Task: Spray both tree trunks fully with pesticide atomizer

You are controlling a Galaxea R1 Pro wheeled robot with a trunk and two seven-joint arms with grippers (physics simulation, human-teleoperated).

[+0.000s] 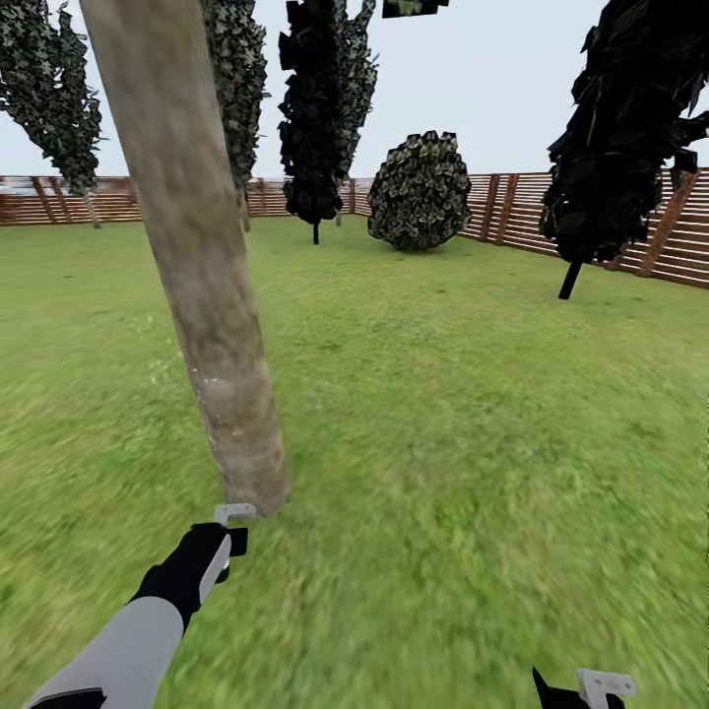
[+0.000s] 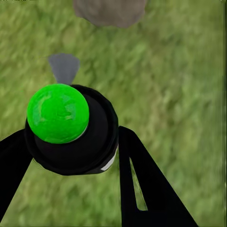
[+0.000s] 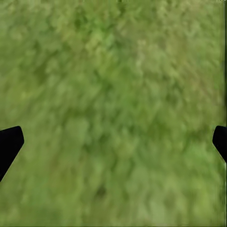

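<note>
A thick, mottled grey-brown tree trunk [image 1: 202,295] rises close in front of me, its base [image 2: 111,12] meeting the lawn just beyond my left gripper [image 1: 231,527]. In the left wrist view that gripper [image 2: 71,142] is shut on the pesticide atomizer [image 2: 80,146], a round black body with a bright green cap [image 2: 57,112] and a small white part. A grey nozzle [image 2: 64,66] points toward the trunk. I cannot make out pesticide specks on the bark. Another tree [image 1: 59,89] stands far back left. My right gripper [image 1: 591,689] is open over bare grass [image 3: 113,113].
Green lawn [image 1: 473,414] stretches ahead to a brown slat fence [image 1: 591,226]. A round bush [image 1: 420,192] sits at the back, with dark-leaved trees [image 1: 315,118] beside it and at the right [image 1: 620,148].
</note>
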